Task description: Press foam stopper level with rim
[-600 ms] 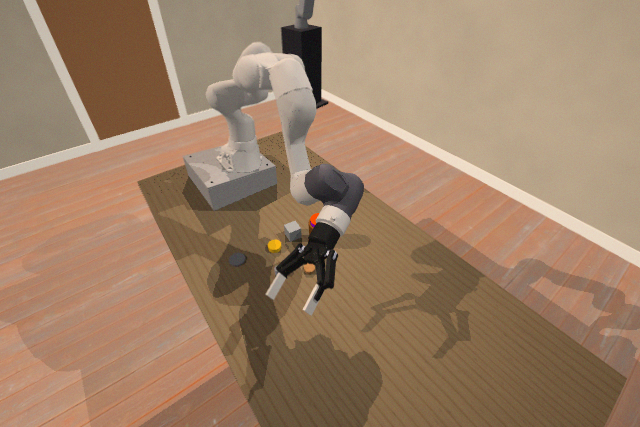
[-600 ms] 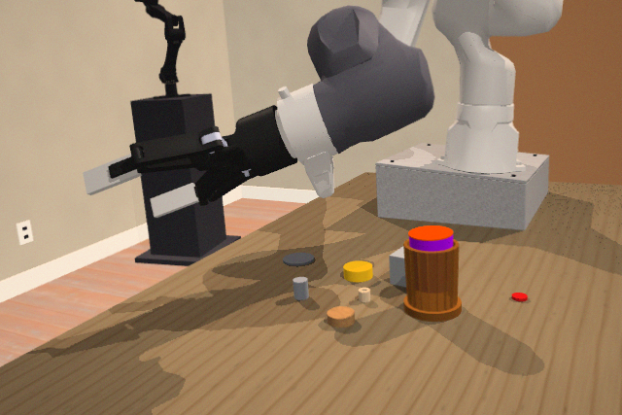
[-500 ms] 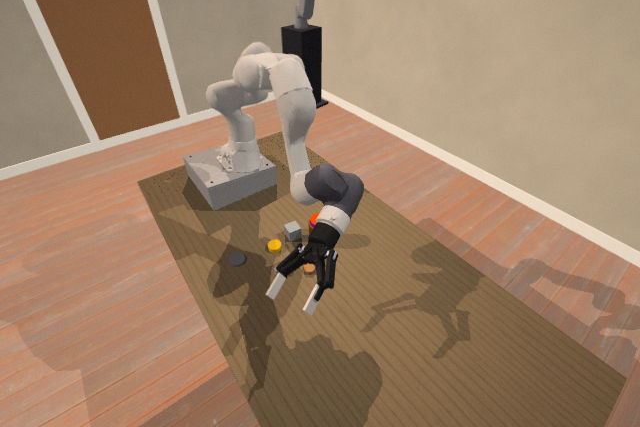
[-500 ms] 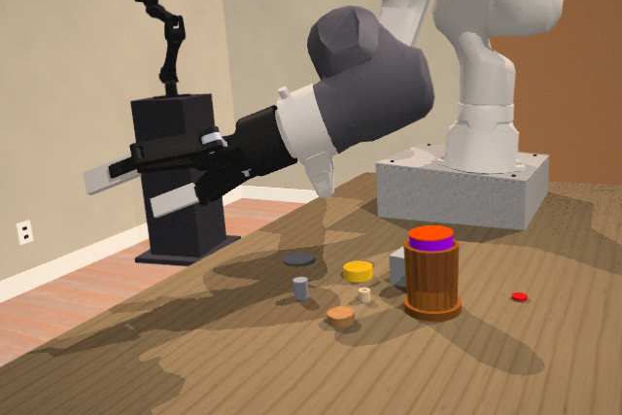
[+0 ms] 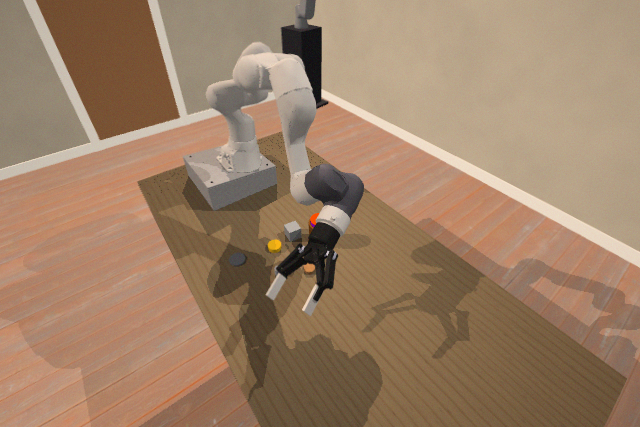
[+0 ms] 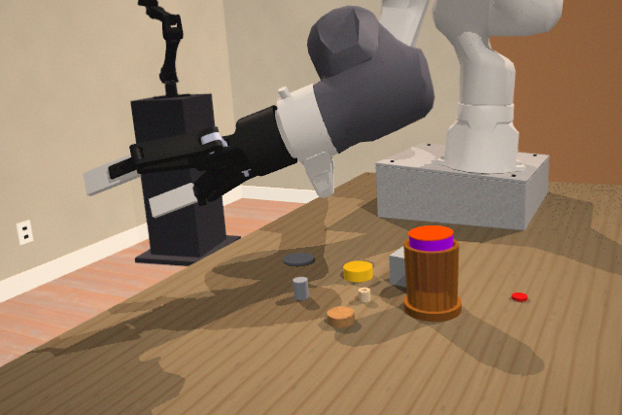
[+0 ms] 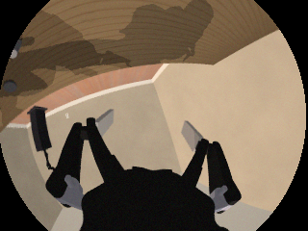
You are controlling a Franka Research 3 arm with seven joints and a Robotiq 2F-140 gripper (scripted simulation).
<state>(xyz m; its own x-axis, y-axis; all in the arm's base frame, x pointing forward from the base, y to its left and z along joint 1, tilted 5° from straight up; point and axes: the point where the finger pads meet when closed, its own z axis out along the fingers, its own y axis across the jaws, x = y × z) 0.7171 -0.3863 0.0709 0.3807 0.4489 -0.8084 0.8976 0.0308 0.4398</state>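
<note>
A brown wooden jar [image 6: 431, 280] stands upright on the table [image 6: 301, 375] [image 5: 439, 370]. A purple foam stopper [image 6: 431, 244] [image 5: 313, 217] sticks up a little above its rim, and an orange disc [image 6: 431, 232] lies on top of the stopper. In the top view the jar is mostly hidden behind my wrist. My gripper [image 5: 292, 297] [image 6: 120, 194] [image 7: 148, 121] is open and empty. It is held nearly level, high above the table, well to the side of the jar and pointing away from it.
Near the jar lie a yellow disc [image 6: 358, 270] [image 5: 274, 245], a dark grey disc [image 6: 298, 259] [image 5: 237, 259], a small grey cylinder [image 6: 300, 288], a cream spool [image 6: 363, 293], a tan disc [image 6: 340, 316], a grey cube [image 5: 292, 230] and a small red disc [image 6: 519, 296]. The arm's base block [image 6: 462, 194] stands behind.
</note>
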